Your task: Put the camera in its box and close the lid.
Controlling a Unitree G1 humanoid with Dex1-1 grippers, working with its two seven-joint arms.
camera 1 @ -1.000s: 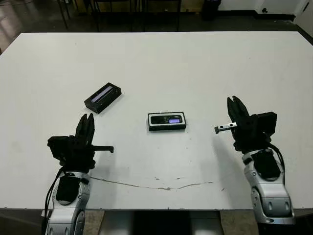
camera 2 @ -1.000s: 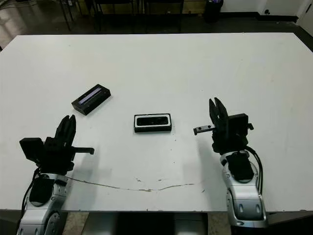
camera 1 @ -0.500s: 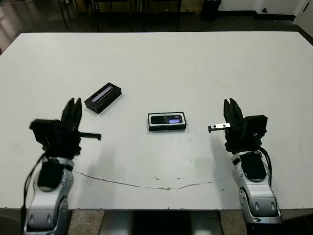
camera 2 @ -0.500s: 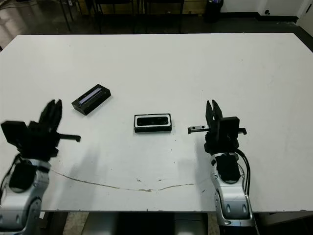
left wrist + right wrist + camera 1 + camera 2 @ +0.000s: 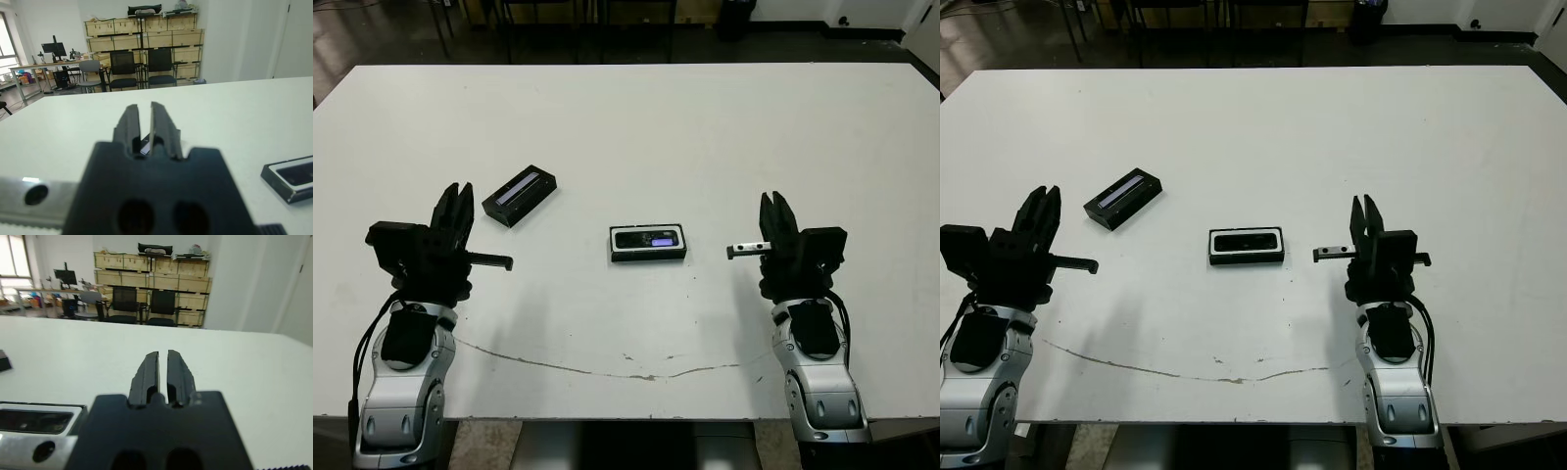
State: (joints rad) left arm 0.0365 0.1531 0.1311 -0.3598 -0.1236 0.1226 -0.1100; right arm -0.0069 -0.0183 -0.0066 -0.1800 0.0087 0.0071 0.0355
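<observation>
bench (image 5: 705, 127): white, with a thin dark crack line along the near edge.
box (image 5: 648, 257): near the middle of the bench, lying flat, white lining visible around its rim.
camera (image 5: 648, 239): lies inside the box, bluish-purple patch facing up.
lid (image 5: 519, 196): off the box, flat on the bench to the far left of it, well apart, pale stripe up, turned at an angle.
left end effector (image 5: 454, 205): raised over the near left of the bench, just near of the lid and not touching it; fingers (image 5: 128, 128) clenched to a narrow slit, grasping nothing.
right end effector (image 5: 773, 211): over the near right of the bench, to the right of the box and apart from it; fingers (image 5: 149, 371) pressed nearly together, grasping nothing.
background: chairs and stacked wooden crates beyond the far edge in the wrist views.
</observation>
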